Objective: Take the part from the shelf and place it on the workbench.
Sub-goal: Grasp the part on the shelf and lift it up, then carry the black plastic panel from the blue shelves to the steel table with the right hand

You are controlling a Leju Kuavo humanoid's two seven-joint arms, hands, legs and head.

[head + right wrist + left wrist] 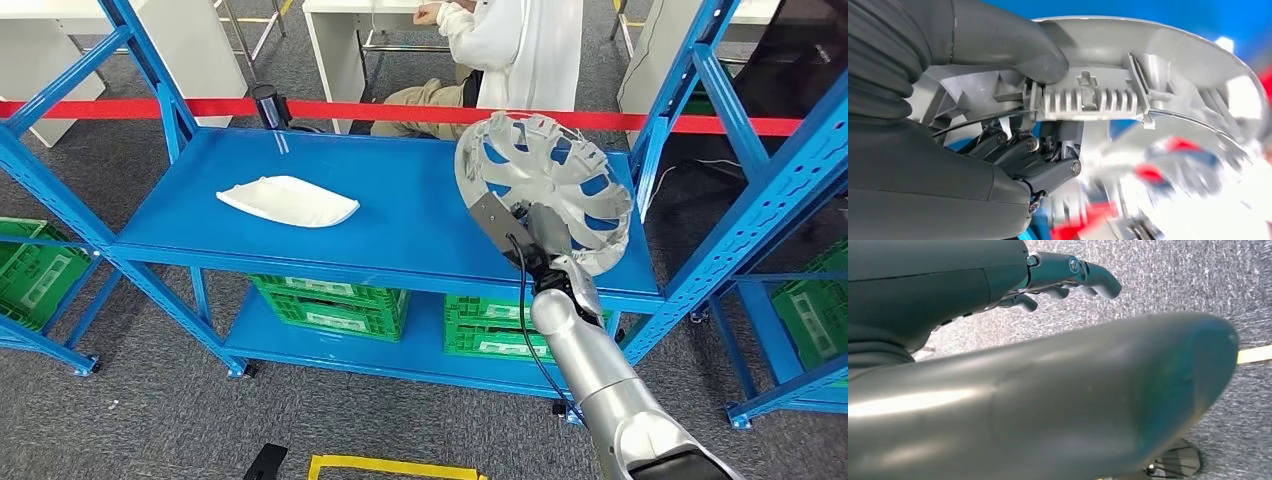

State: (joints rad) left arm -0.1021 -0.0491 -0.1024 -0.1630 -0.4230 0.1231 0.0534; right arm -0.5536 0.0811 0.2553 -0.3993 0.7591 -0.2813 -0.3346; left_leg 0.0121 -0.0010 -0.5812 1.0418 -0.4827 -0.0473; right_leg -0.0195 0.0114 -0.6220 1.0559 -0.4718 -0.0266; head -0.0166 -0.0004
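Note:
The part is a round silver-grey wheel cover with spoke-shaped openings, held tilted above the right end of the blue shelf. My right hand grips its lower rim from beneath. Up close, the thumb presses on the cover's ribbed rim and the darker fingers clamp it from the other side. My left hand hangs over grey carpet, fingers loosely curled and holding nothing.
A white curved panel lies on the shelf's left half. Green crates sit on the lower shelf. Blue uprights flank the shelf. A red barrier tape runs behind, with a seated person beyond it.

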